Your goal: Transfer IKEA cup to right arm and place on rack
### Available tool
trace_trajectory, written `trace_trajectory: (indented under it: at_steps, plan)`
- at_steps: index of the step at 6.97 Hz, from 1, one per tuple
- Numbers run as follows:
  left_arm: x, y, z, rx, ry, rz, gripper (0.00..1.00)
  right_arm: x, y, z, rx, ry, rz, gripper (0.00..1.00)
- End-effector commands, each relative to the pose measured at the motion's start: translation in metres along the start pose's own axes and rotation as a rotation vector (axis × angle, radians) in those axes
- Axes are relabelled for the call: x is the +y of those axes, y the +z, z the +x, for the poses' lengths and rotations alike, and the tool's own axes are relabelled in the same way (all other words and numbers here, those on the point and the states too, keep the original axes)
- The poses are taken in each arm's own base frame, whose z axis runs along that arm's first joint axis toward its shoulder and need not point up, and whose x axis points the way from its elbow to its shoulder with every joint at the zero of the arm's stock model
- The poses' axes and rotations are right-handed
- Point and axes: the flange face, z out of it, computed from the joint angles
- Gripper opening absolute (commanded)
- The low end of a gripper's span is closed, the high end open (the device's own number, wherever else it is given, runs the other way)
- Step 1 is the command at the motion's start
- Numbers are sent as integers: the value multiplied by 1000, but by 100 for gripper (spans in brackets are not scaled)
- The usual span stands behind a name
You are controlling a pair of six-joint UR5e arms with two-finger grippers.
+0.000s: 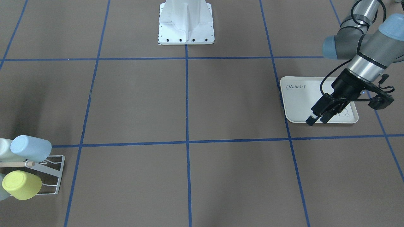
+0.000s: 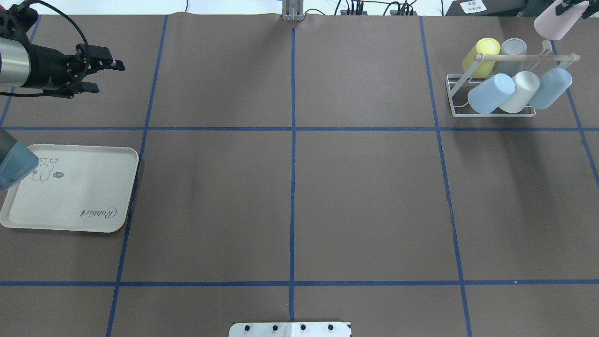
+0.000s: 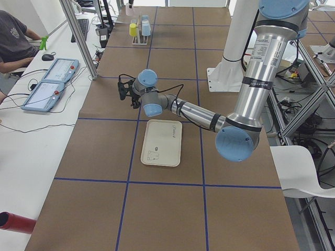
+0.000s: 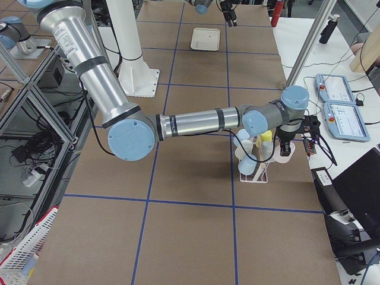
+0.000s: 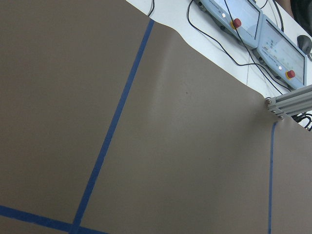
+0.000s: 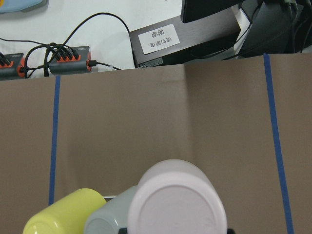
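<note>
Brown table (image 2: 365, 196): right pincer (image 2: 574, 6) clasps pink cup (image 2: 555, 24) near cup-filled rack (image 2: 450, 93); left pincer (image 2: 111, 77) hangs released.

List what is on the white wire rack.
Five cups sit on the rack: yellow cup, grey cup, light blue cup, white cup, darker blue cup. They cover all but one of its prongs. The pink cup is off it.

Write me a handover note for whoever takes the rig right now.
Left end effector: open, empty, in the air near the tray.
Right end effector: shut on the pink cup, held in the air just beyond the rack.
Rack: five cups on it.
Done: the cup is with the right arm.
Left: seat the pink cup on the rack, then release.
</note>
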Motion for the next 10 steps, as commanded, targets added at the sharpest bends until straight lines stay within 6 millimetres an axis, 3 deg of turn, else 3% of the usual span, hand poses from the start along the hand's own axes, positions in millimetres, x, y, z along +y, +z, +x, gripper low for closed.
trace_trajectory:
  at_steps: [1,10]
  plan:
    - [1,-2,1,3,1,1,100,3,14,-6,13,-15,-15,29]
    - [3,1,9,14,-2,-7,100,20,59,-2,46,-26,-73,33]
